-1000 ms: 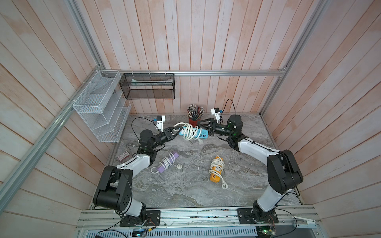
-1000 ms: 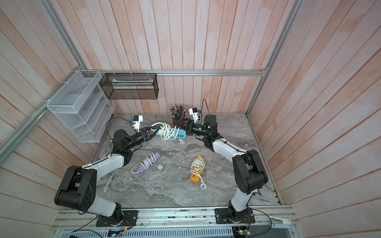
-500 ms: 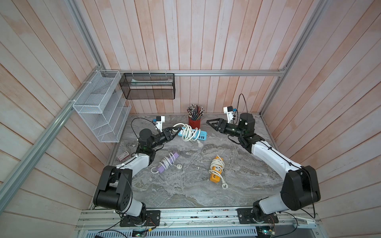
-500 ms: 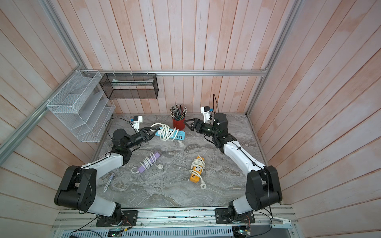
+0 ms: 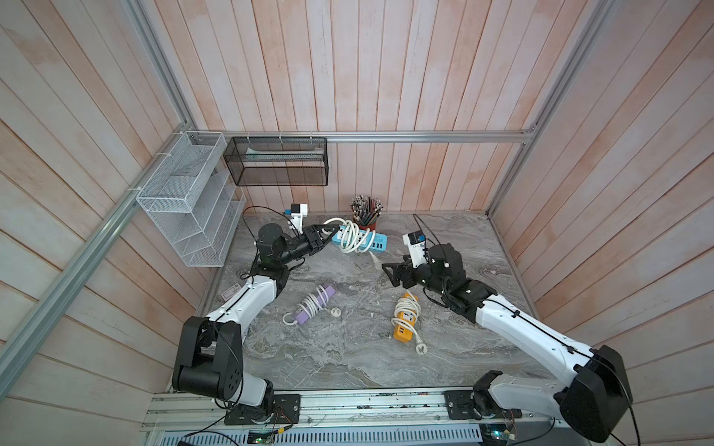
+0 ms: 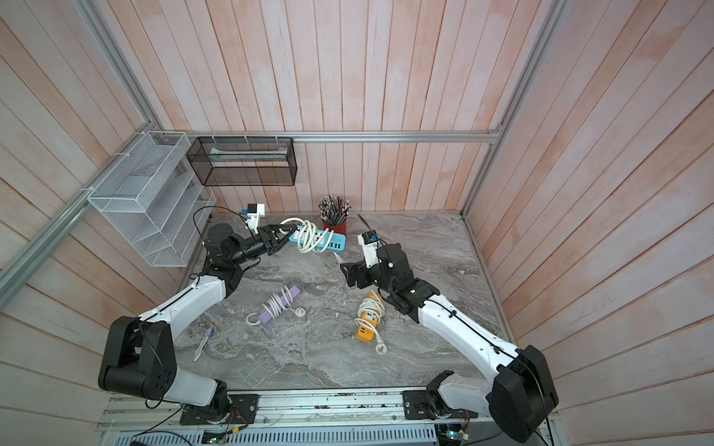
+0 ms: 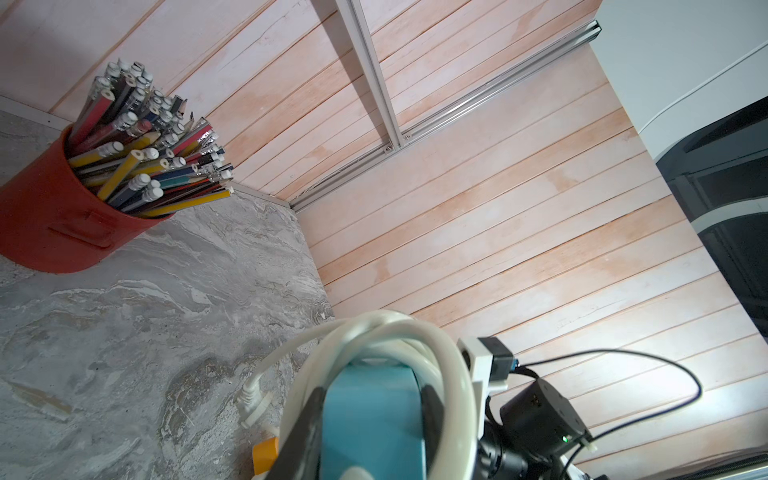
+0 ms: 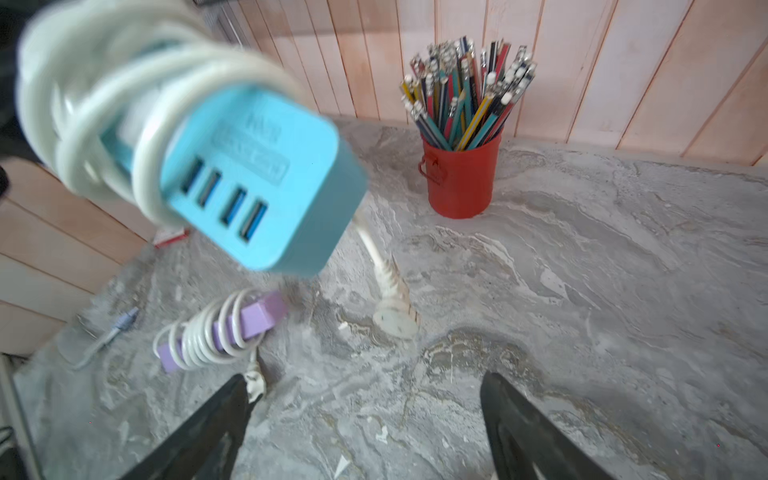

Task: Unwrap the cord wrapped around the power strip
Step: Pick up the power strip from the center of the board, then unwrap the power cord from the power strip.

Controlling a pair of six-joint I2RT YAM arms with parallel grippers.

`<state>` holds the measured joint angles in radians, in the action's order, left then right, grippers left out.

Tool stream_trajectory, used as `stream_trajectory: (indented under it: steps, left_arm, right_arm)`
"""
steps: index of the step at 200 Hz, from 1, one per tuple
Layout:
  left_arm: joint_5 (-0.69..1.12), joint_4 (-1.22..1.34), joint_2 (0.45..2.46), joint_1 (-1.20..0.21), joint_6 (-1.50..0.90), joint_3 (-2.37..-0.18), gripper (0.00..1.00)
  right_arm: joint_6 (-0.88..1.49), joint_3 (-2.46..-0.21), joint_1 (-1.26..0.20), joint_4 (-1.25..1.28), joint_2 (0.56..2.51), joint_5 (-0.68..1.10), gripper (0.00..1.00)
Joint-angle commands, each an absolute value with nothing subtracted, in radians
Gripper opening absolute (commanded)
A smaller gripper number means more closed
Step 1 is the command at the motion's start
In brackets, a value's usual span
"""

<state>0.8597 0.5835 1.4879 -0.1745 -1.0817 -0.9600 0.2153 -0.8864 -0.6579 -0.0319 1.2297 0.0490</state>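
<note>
Clamping one end of the blue power strip [image 5: 376,242] in my left claw [image 5: 327,235] (aloft, by the pencil cup [image 5: 367,223]), I point its length at my right claw [image 5: 388,275], gaping empty near the plug [image 5: 374,258].

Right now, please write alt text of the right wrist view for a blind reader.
A blue power strip, white cord coiled around it, hangs blurred near the camera above a grey table. The right end effector is open and empty; beyond it are a purple power strip and a red pencil cup.
</note>
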Motion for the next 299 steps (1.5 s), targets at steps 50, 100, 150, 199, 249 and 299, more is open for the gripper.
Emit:
stream_trajectory:
  steps: [50,100,150,199,249,299]
  left_arm:
    - [0.858,0.566,1.405,-0.167,-1.132,-1.0,0.0]
    - [0.851,0.568,1.394,-0.168,-1.158,-1.007,0.0]
    - [0.849,0.583,1.376,-0.169,-1.187,-1.002,0.0]
    - [0.858,0.596,1.359,-0.167,-1.23,-1.004,0.0]
    - [0.861,0.644,1.349,-0.169,-1.294,-0.986,0.0]
    - [0.86,0.662,1.337,-0.174,-1.334,-0.989,0.0]
  right_arm:
    - [0.066,-0.666,-0.727,0.368,1.196,-0.115,0.87]
    - [0.042,-0.639,-0.75,0.543,1.252,-0.047,0.86]
    - [0.011,-0.666,-0.752,0.635,1.357,-0.033,0.86]
    - [-0.003,-0.653,-0.751,0.749,1.408,-0.047,0.84]
    - [-0.035,-0.628,-0.751,0.842,1.444,-0.102,0.79]
    - [-0.053,-0.641,-0.751,0.875,1.486,-0.108,0.77]
